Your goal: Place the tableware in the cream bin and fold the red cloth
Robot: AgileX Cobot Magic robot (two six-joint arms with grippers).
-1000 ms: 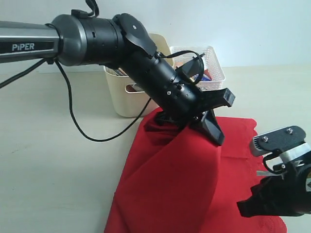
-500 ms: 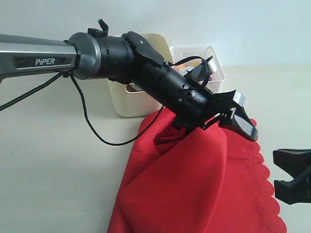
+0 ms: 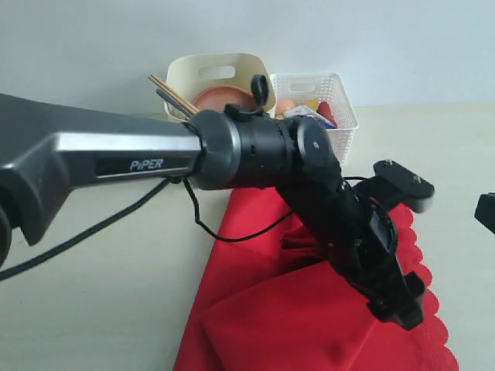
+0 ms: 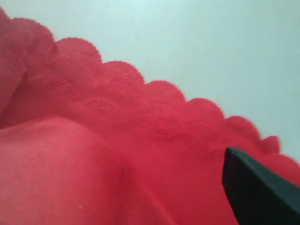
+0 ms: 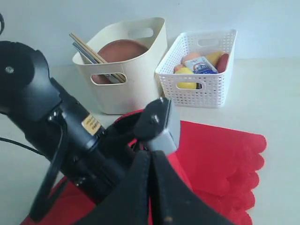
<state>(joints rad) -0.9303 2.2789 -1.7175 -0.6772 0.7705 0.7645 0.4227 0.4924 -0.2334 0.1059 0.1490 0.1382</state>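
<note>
Hovering over red cloth, left tool wide apart, empty; right tool pinched shut

White lattice basket holds egg, milk carton.

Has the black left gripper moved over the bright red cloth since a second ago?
Yes: the left gripper moved lower and rightward, away from the tall cream plastic bin.
</note>
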